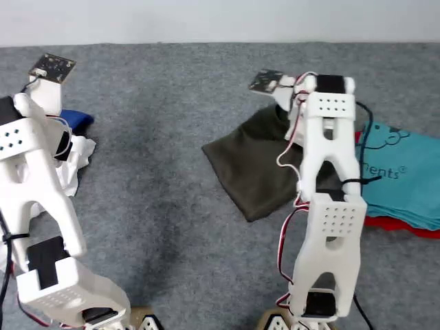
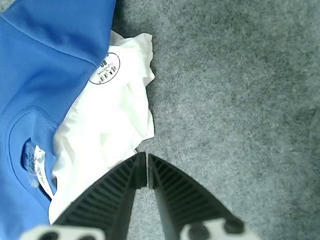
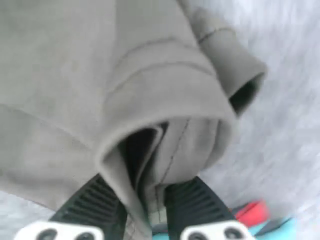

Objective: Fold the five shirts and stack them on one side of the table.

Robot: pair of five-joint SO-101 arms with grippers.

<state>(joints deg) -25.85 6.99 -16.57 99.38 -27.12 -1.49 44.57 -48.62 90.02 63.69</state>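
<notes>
Grey felt surface (image 1: 158,172): a teal shirt (image 1: 402,179) lies on a red shirt (image 1: 405,225) at one side, seemingly done. The right arm's jaws clamp the olive shirt (image 1: 254,172) mid-fold, just beside that pile. The left arm's jaws are together over a crumpled white shirt (image 2: 110,125) and a blue shirt (image 2: 45,65), both unfolded.

The olive shirt (image 1: 251,172) is lying partly folded near the middle of the surface (image 1: 158,206), with one edge bunching up in thick folds. At the right side the teal shirt (image 1: 405,172) is resting flat on the red shirt (image 1: 402,225). At the left side the white shirt (image 2: 107,125) is lying crumpled, touching the blue shirt (image 2: 45,65).
</notes>
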